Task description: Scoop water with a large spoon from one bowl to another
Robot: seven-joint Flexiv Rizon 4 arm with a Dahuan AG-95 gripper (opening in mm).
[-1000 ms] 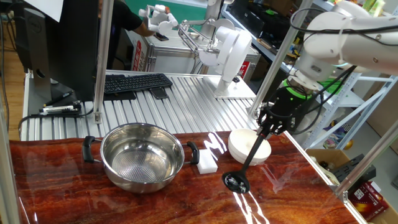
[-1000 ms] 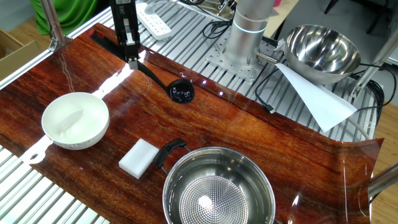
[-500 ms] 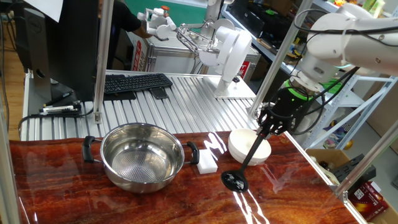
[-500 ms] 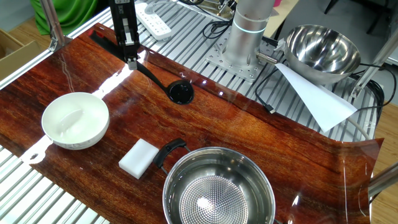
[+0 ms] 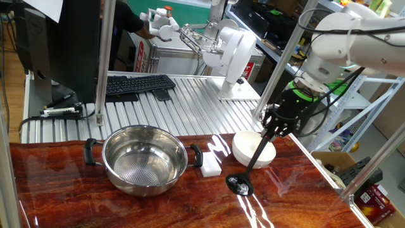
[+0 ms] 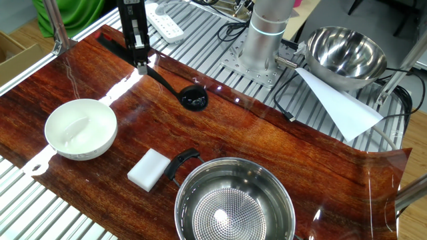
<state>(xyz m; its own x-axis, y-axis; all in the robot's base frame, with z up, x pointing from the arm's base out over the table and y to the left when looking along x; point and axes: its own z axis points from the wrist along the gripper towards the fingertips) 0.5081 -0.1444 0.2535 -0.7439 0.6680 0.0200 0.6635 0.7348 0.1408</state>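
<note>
Your end effector [image 5: 276, 130] is clamped on the ladle [image 5: 254, 161] handle; steel bowl [image 5: 144, 158] well aside, no scoop yet, white bowl [image 5: 253, 149] just below.

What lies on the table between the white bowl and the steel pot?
A white rectangular block lies between the white bowl and the steel pot, beside the pot's black handle; the other fixed view shows it best.

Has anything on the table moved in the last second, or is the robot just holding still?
Nothing visibly changed. The gripper still clamps the ladle by its handle, cup hanging low over the table clear of the steel pot and the white bowl. The white block has not moved either.
</note>
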